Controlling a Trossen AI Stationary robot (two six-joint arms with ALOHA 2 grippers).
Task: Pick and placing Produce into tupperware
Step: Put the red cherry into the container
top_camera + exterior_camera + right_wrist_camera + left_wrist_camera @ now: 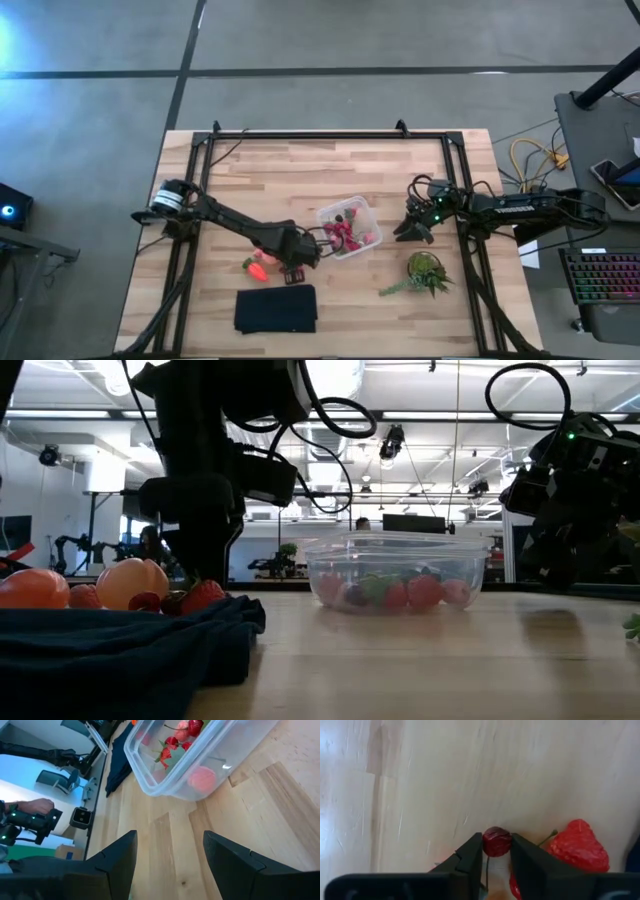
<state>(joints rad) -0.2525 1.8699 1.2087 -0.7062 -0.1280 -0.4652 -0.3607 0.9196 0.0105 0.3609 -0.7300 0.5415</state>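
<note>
While its fingers (470,856) pinch a small dark red cherry-like piece (496,841) between their tips, the left gripper (292,262) sits low on the worktop (300,175) just beside the tupperware (350,227), with a red strawberry (579,846) close by. The tupperware already holds several red and pink pieces (202,778). On the tupperware's other side, the right gripper (412,228) hangs spread apart, grasping nothing. A black mat (276,308) lies near the tupperware, beyond the left gripper.
</note>
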